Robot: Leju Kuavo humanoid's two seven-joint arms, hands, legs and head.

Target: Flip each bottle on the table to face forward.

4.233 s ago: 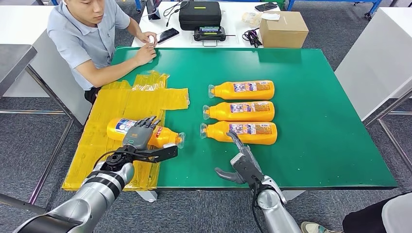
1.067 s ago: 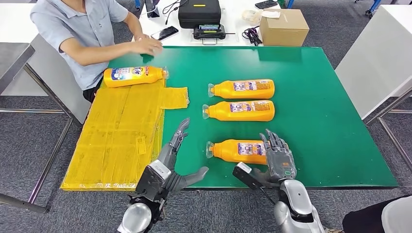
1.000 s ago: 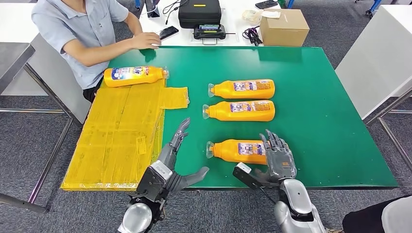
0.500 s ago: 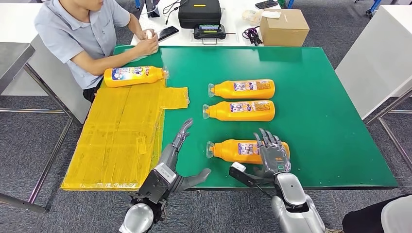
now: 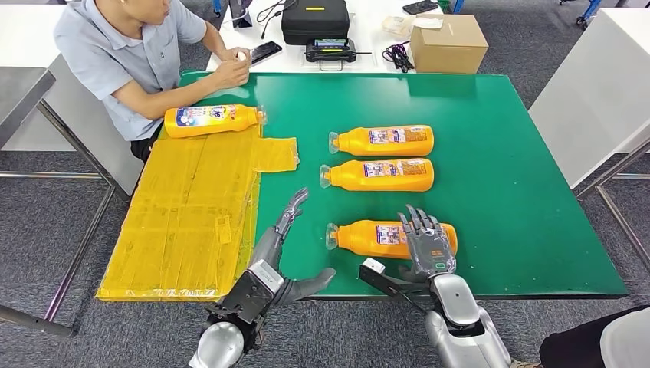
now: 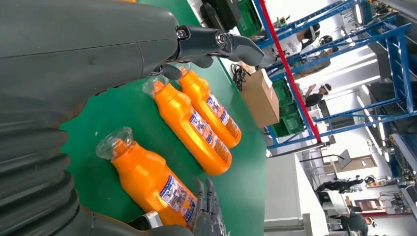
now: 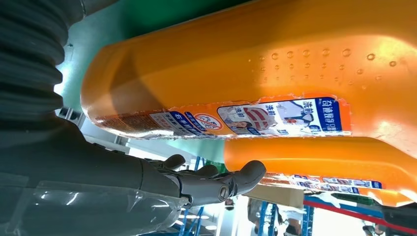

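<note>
- You see a green bench (image 5: 498,192) on grey carpet, with a sheet of yellow taped film (image 5: 192,207) covering its left part
- Beyond the bench stands a white table carrying a black case (image 5: 315,21), a cardboard box (image 5: 448,44) and a phone (image 5: 264,54); a person (image 5: 130,54) in a grey shirt sits at the far left corner, hands together at the bench edge
- In the left wrist view, blue racking and a bright hall lie beyond the bench
- Three orange bottles lie on their sides in a column on the green surface, caps to the left, labels up: the far bottle (image 5: 381,141), the middle bottle (image 5: 377,175) and the near bottle (image 5: 383,238)
- A fourth bottle (image 5: 211,119) lies at the far edge of the yellow film, near the person, cap to the right
- Right hand (image 5: 426,245): its fingers (image 5: 418,222) are spread and lie over the base end of the near bottle, the palm held just clear of it; whether the thumb closes underneath you cannot tell
- Left hand (image 5: 280,249): held open on edge at the near rim of the bench, fingers (image 5: 293,205) extended forward, thumb out to the right, holding nothing; it stands just left of the near bottle's cap without touching it
</note>
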